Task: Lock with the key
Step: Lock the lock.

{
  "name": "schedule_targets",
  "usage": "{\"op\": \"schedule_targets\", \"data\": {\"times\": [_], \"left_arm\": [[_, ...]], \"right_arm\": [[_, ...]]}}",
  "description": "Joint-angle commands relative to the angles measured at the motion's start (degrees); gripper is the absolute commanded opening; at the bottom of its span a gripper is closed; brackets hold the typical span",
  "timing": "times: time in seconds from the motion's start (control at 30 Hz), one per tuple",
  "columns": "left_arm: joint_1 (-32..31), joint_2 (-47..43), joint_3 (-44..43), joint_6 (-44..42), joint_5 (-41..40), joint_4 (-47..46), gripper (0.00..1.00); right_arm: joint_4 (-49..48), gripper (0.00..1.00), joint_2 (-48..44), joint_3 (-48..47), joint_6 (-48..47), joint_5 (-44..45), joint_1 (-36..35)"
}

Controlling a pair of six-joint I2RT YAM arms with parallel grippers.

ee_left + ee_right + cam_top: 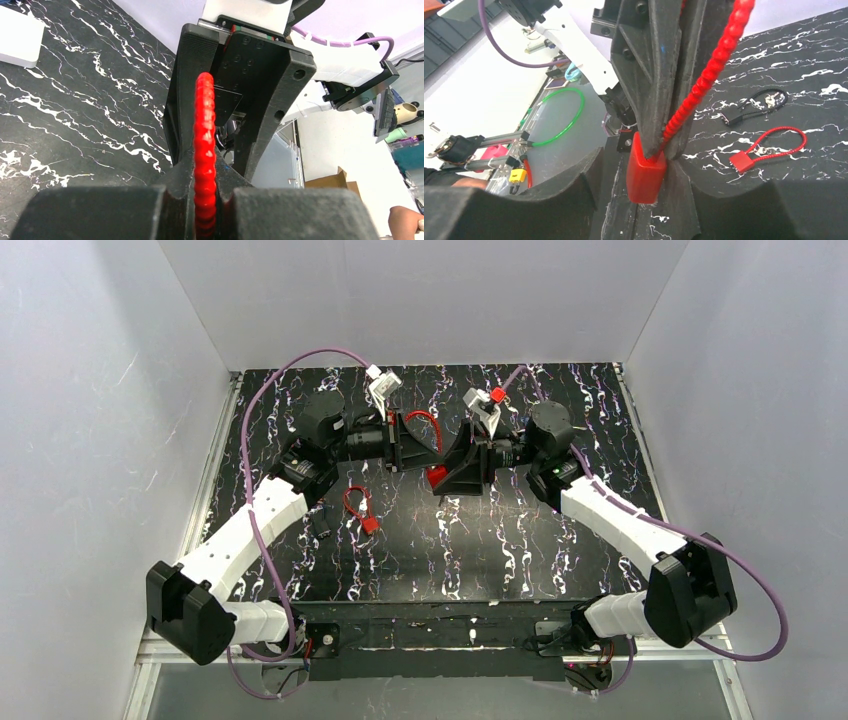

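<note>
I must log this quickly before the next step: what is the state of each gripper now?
Left gripper: closed on the red cable.
Right gripper: open, its jaws either side of the red lock body.

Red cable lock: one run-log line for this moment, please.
left gripper: shut on red cable | right gripper: jaws open, either side of lock body

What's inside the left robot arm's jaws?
A red ribbed cable, pinched tight by the left gripper. The bit squeezed deepest between the jaws is covered, so you cannot see where it ends.
</note>
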State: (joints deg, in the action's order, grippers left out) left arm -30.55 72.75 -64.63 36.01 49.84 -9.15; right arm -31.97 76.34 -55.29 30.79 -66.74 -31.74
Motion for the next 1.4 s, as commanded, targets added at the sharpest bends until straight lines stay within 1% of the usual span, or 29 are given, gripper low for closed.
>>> {"op": "schedule_targets", "data": {"times": [0.0, 0.1, 0.17, 0.37, 0.4, 0.43, 0.47, 0.5, 0.53, 0.57, 0.6, 0.63, 0.7, 0.83, 0.9, 0.97, 1.03, 1.13, 1.23, 1.3, 1.37], "left_arm": [[0.1, -0.8, -0.5, 0.8, 0.3, -2.6, 0.0], [0.1, -0.8, -0.4, 0.8, 0.3, -2.7, 0.0], [0.1, -0.7, -0.4, 0.8, 0.3, -2.8, 0.0], [0.1, -0.5, -0.8, 0.8, 0.1, -2.9, 0.0], [0.3, -0.4, -1.2, 0.8, -0.1, -2.9, 0.01], [0.6, -0.4, -1.4, 0.8, -0.2, -2.8, 0.07], [1.1, -0.3, -1.8, 1.0, -0.4, -2.7, 0.16], [1.7, -0.2, -2.2, 1.0, -0.5, -2.4, 0.3], [2.2, 0.0, -2.7, 1.0, -0.5, -1.9, 0.42], [2.9, 0.1, -3.4, 0.9, -0.7, -1.3, 0.53], [3.5, 0.2, -4.1, 0.6, -0.9, -0.6, 0.6], [4.2, 0.1, -4.6, 0.1, -1.1, 0.1, 0.65], [5.3, -0.2, -5.7, -1.5, -1.9, 2.2, 0.71], [6.6, -0.7, -9.2, -8.1, -7.4, 14.4, 0.85], [7.1, -1.6, -8.5, -9.5, -8.8, 17.6, 0.98], [7.1, -2.6, -7.0, -9.6, -11.3, 19.6, 0.98], [7.1, -3.3, -5.9, -10.6, -11.4, 21.0, 1.0], [7.2, -3.8, -3.6, -9.8, -10.8, 18.8, 0.99], [7.1, -2.9, -2.0, -7.1, -9.7, 15.0, 0.98], [7.2, -2.1, -1.5, -5.4, -9.2, 12.5, 0.9], [7.2, -1.2, -1.5, -4.0, -8.8, 10.1, 0.81]], "right_arm": [[-9.3, 0.54, 0.2, 0.7, 5.3, 0.5, -0.4], [-9.4, 0.53, 0.1, 0.9, 5.3, 0.6, -0.4], [-9.4, 0.48, 0.1, 1.1, 5.2, 0.7, -0.5], [-8.6, 0.25, 0.2, 1.4, 4.8, 1.0, -0.5], [-6.7, 0.17, 0.2, 1.1, 4.0, 1.6, -0.5], [-5.0, 0.13, 0.3, 0.9, 2.8, 2.0, -0.5], [-3.7, 0.08, 0.3, 0.7, 2.0, 2.4, -0.5], [-2.8, 0.01, 0.3, 0.6, 1.6, 3.0, -0.4], [-2.5, 0.01, 0.4, 0.7, 1.7, 3.6, -0.3], [-2.5, 0.01, 0.5, 0.7, 2.0, 4.2, -0.1], [-2.8, 0.01, 0.5, 0.7, 2.7, 4.8, 0.1], [-3.4, 0.01, 0.6, 0.8, 3.7, 5.5, 0.4], [-5.2, 0.01, 0.8, 0.7, 6.0, 7.1, 1.1], [-4.0, 0.01, 1.4, -1.0, 8.7, 13.9, 4.1], [-3.6, 0.01, 1.8, -1.5, 10.3, 16.9, 5.6], [-4.0, 0.01, 2.1, -1.5, 11.8, 19.5, 6.2], [-6.1, 0.01, 2.7, -1.3, 14.4, 21.1, 6.3], [-11.5, 0.01, 4.3, -0.3, 21.5, 25.1, 6.3], [-16.0, 0.01, 6.6, -0.2, 26.8, 28.5, 6.4], [-16.8, 0.01, 7.8, -0.4, 29.0, 30.3, 6.4], [-14.1, 0.01, 8.8, -1.3, 30.1, 32.2, 6.4]]}}
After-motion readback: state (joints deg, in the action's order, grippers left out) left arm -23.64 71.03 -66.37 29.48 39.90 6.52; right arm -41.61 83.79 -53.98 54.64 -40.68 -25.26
